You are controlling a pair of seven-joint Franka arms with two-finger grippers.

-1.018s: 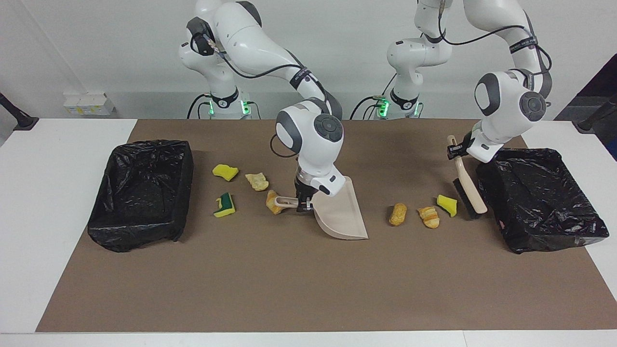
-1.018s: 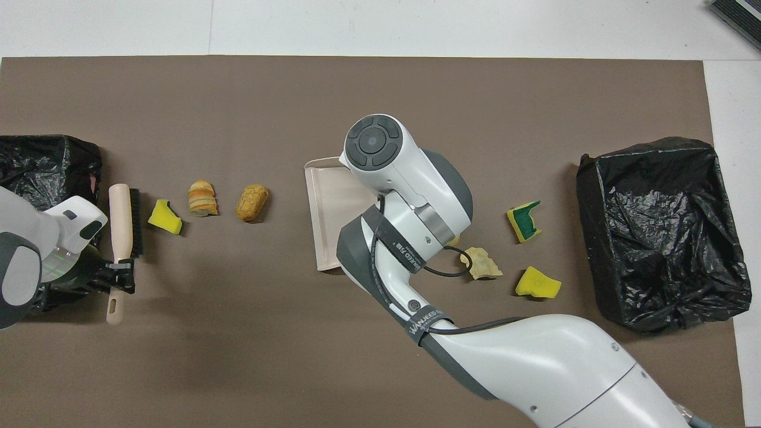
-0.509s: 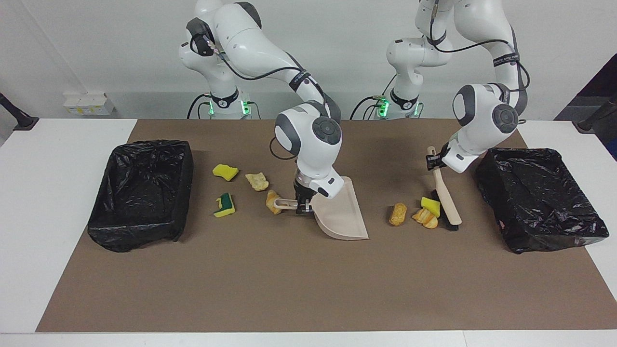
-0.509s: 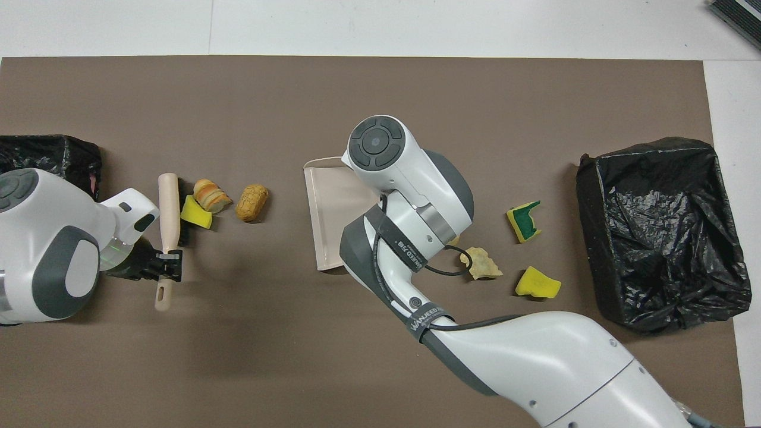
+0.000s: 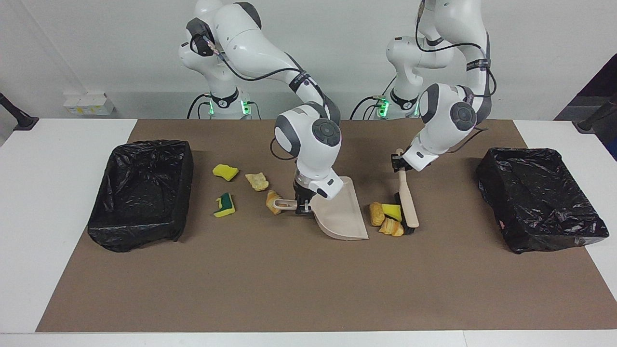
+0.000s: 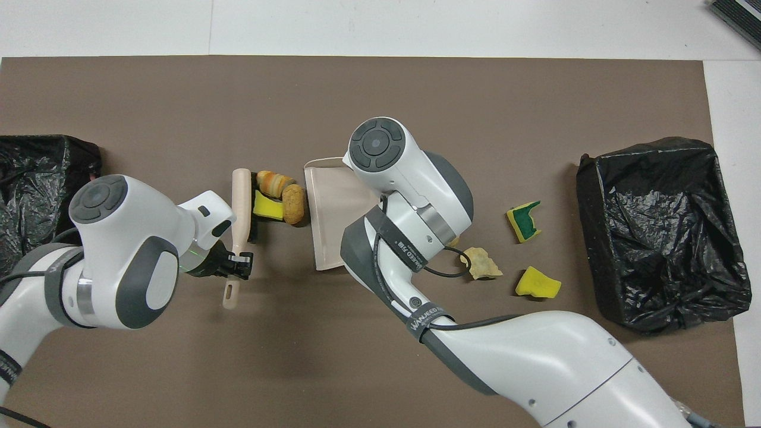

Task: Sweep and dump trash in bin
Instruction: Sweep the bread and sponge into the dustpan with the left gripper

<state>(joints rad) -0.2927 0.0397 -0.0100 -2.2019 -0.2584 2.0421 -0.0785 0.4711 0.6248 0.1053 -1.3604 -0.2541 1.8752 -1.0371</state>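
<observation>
The worktop (image 5: 308,289) carries two black-lined bins, one (image 5: 142,193) at the right arm's end and one (image 5: 540,197) at the left arm's end, each well apart from both claws. That spread suits the job: trash lies toward both ends, so either load has a bin close by.

The dustpan (image 5: 340,212) sits mid-worktop under the right claw (image 5: 301,201), which is clamped on its handle. The pan is tilted, its open lip down on the mat and turned toward the left arm's end, probably so scraps can slide straight in.

The brush (image 5: 406,200) hangs from the left claw (image 5: 398,161), which grips the handle near its top end. The bristles rest on the mat below that claw, with the brush head set roughly parallel to the pan's lip, so a sideways push drives everything toward the pan.

Three pieces of trash are bunched between brush and pan: a tan bread-like piece (image 5: 375,213) just beside the lip, a yellow sponge chunk (image 5: 392,211) against the bristles, and an orange bread-like piece (image 5: 391,227).

Four more lie toward the right arm's end from the right claw: a bread scrap (image 5: 273,201) beside the pan's handle, another tan scrap (image 5: 257,181), a yellow sponge (image 5: 225,171), and the green-and-yellow sponge (image 5: 224,205). These look unswept so far.
</observation>
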